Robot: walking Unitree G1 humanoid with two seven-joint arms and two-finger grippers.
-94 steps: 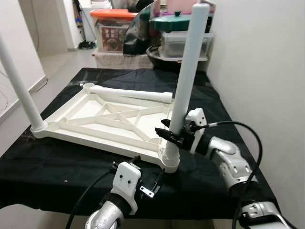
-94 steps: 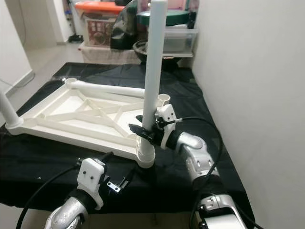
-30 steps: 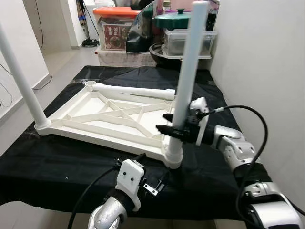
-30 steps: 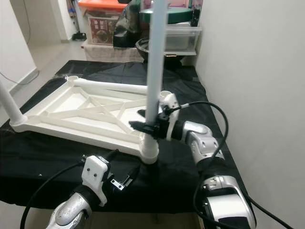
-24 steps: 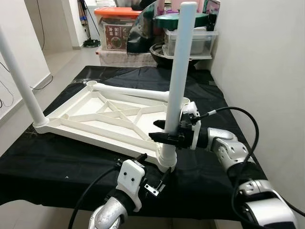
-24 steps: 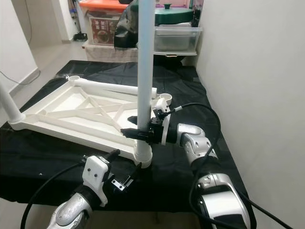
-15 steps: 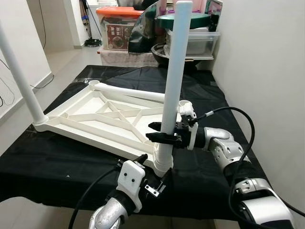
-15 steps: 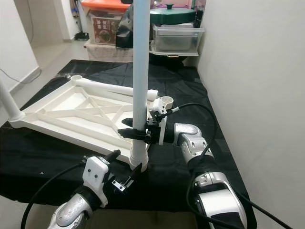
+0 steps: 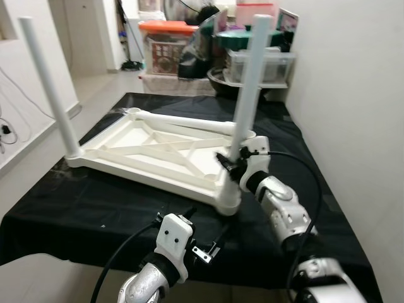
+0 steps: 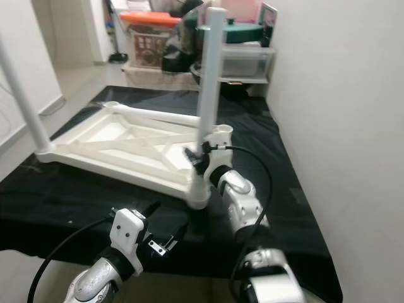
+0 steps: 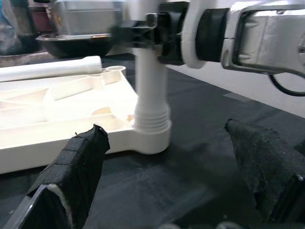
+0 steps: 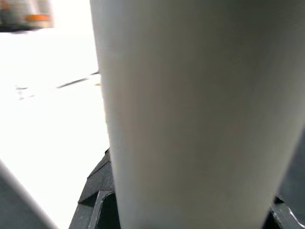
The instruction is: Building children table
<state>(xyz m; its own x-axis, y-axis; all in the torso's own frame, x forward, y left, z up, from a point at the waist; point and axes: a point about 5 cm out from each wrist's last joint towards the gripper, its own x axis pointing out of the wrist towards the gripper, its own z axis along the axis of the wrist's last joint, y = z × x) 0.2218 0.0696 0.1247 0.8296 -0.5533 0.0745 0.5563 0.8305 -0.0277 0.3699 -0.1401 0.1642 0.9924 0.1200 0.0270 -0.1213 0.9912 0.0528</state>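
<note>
— While the tabletop lies upside down on a black cloth, where do its legs stand?

— Two white legs point up. One leg rises from the near corner socket on the robot's right; another leg stands at the near left corner. A third leg lies flat along the tabletop's far edge, beside an empty socket at the far right corner.

— What is the right gripper doing?

— The right gripper is clamped on the near right leg, low down, just above its socket. From the right wrist, that leg looms very close, with black finger tips showing at its sides.

— And the left gripper?

— The left gripper hovers low over the cloth, just in front of that same corner, touching nothing. From the left wrist, its two fingers are spread wide apart, with the leg's base between them, farther off.

— What surrounds the table?

— A white wall runs along the right. Beyond the cloth sit storage boxes, one with an orange lid, and a green lid on a clear tub. Tiled floor shows at the left.
</note>
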